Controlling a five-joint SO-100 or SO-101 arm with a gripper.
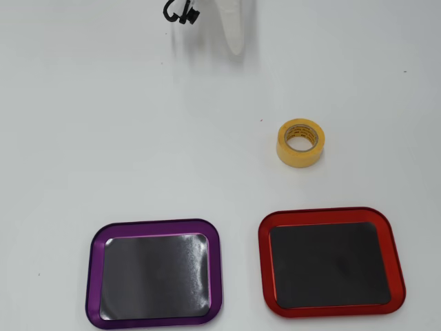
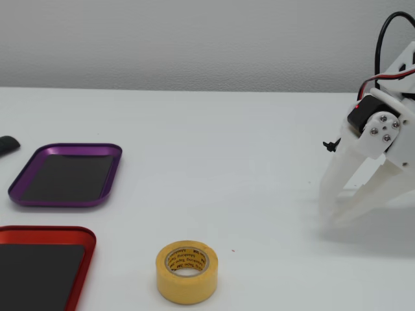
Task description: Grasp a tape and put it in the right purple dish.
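The yellow tape roll (image 1: 300, 157) lies flat on the white table, right of centre in the overhead view and at the near middle in the fixed view (image 2: 187, 285). The purple-rimmed dish (image 1: 155, 224) with its dark mat sits at the lower left in the overhead view and at the left in the fixed view (image 2: 65, 202); nothing is in it. My white gripper (image 2: 327, 219) is at the right of the fixed view, tips together and pointing down at the table, far from the tape. Only its tip shows at the top of the overhead view (image 1: 236, 48).
A red-rimmed tray (image 1: 324, 212) sits beside the purple dish, just below the tape in the overhead view, and at the lower left in the fixed view (image 2: 45, 229). A small black object (image 2: 6, 144) lies at the fixed view's left edge.
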